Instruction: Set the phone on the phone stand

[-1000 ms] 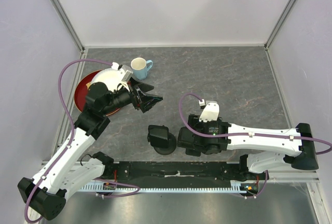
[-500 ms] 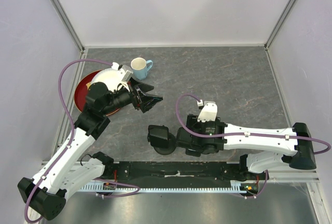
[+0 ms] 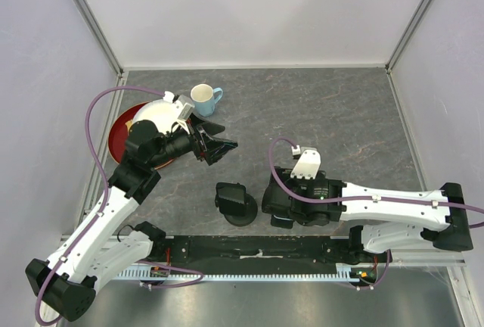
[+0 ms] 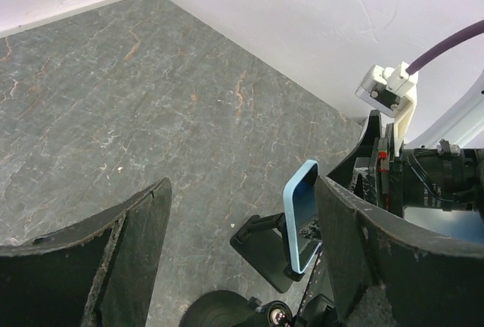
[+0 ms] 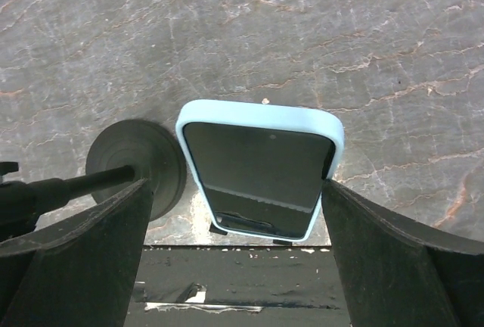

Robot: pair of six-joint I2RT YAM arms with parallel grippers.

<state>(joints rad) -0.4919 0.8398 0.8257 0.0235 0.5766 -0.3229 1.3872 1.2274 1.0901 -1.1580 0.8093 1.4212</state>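
The phone (image 5: 257, 175), dark-screened in a light blue case, stands tilted on the black phone stand (image 4: 265, 247), its lower edge in the stand's small lips (image 5: 218, 229). My right gripper (image 5: 236, 187) is open and straddles it; the right finger sits at the phone's corner and the left finger stands apart from it. From above, the right gripper (image 3: 281, 207) hides the phone. My left gripper (image 3: 219, 145) hovers open and empty to the upper left; its wrist view shows the phone (image 4: 300, 217) beyond the right finger, with the gripper (image 4: 242, 185) holding nothing.
A black object on a round base (image 3: 234, 204) stands just left of the phone, its disc (image 5: 136, 164) close to my right gripper's left finger. A blue mug (image 3: 203, 98) and a white dish (image 3: 155, 115) on a red plate (image 3: 119, 134) sit at the back left.
My right gripper's jaws have spread wider off the phone, and the right arm has shifted slightly to the right. The left arm has not moved.
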